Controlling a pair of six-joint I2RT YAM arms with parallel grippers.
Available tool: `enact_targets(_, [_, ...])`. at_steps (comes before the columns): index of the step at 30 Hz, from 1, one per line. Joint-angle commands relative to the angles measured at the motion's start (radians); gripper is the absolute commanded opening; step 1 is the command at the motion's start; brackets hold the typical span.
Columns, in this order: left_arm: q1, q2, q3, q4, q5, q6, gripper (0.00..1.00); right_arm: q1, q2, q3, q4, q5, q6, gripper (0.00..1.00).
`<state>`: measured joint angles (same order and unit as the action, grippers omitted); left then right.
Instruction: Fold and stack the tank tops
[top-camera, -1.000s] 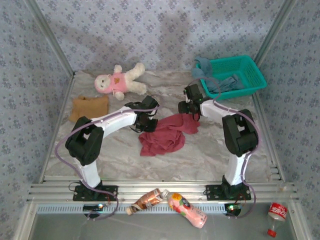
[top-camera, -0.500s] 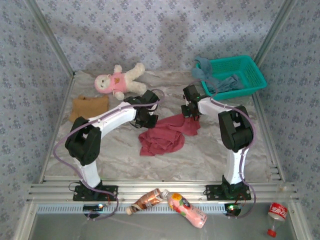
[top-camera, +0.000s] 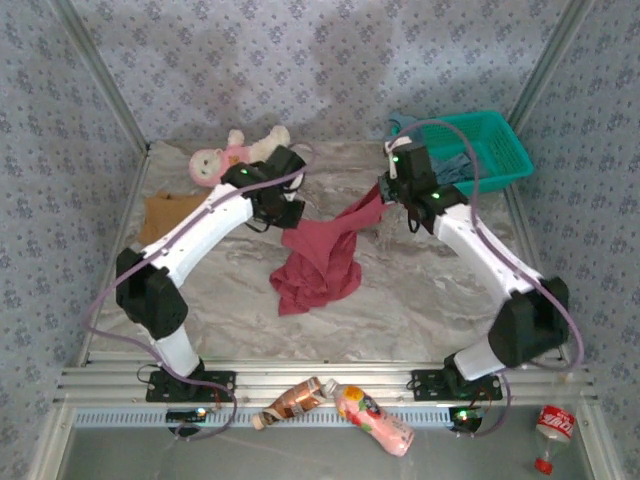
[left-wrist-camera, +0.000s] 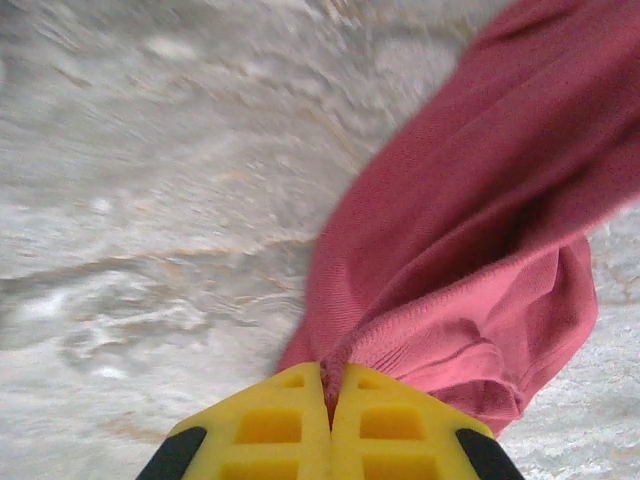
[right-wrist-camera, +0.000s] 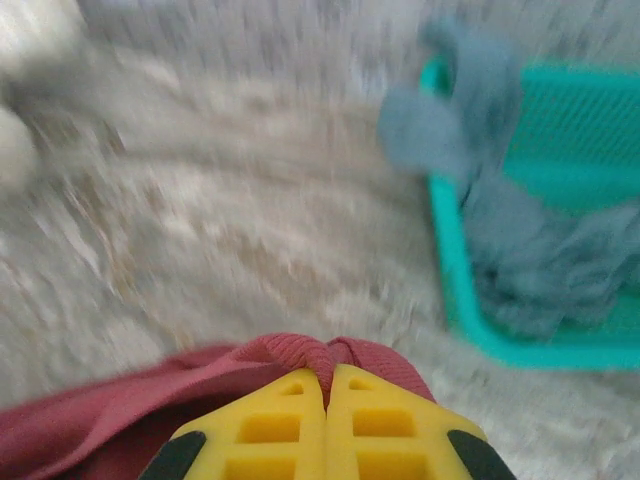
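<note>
Mid-table, the dark red tank top (top-camera: 318, 262) hangs stretched between two grippers, its lower part bunched on the marble tabletop (top-camera: 420, 300). The left gripper (left-wrist-camera: 330, 385) pinches one edge, its yellow fingers closed on the cloth. The right gripper (right-wrist-camera: 327, 375) clamps another edge (a thick hem). Farther left lies the tan-brown tank top (top-camera: 162, 212). At the back, the dusty blue tank top (top-camera: 447, 168) spills from the teal basket (top-camera: 490, 142).

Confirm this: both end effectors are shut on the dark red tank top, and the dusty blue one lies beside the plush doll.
No: the dusty blue tank top lies in the teal basket; the right wrist view shows it. The rest holds.
</note>
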<state>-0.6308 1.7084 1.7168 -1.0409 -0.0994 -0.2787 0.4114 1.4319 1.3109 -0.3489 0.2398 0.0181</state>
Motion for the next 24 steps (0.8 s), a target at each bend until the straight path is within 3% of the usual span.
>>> enact_targets(1, [0.024, -0.087, 0.123, -0.099, -0.094, 0.102, 0.0, 0.001, -0.106, -0.019, 0.129, -0.01, -0.067, 0.02])
enact_targets(7, [0.032, -0.202, 0.262, -0.082, -0.181, 0.296, 0.0, 0.046, -0.271, -0.024, 0.285, -0.111, -0.168, 0.02])
enact_targets(15, [0.034, -0.418, 0.24, 0.034, -0.295, 0.536, 0.0, 0.221, -0.414, 0.055, 0.338, -0.103, -0.409, 0.02])
enact_targets(24, [0.032, -0.682, 0.13, 0.188, -0.242, 0.745, 0.0, 0.423, -0.522, 0.129, 0.342, -0.083, -0.614, 0.02])
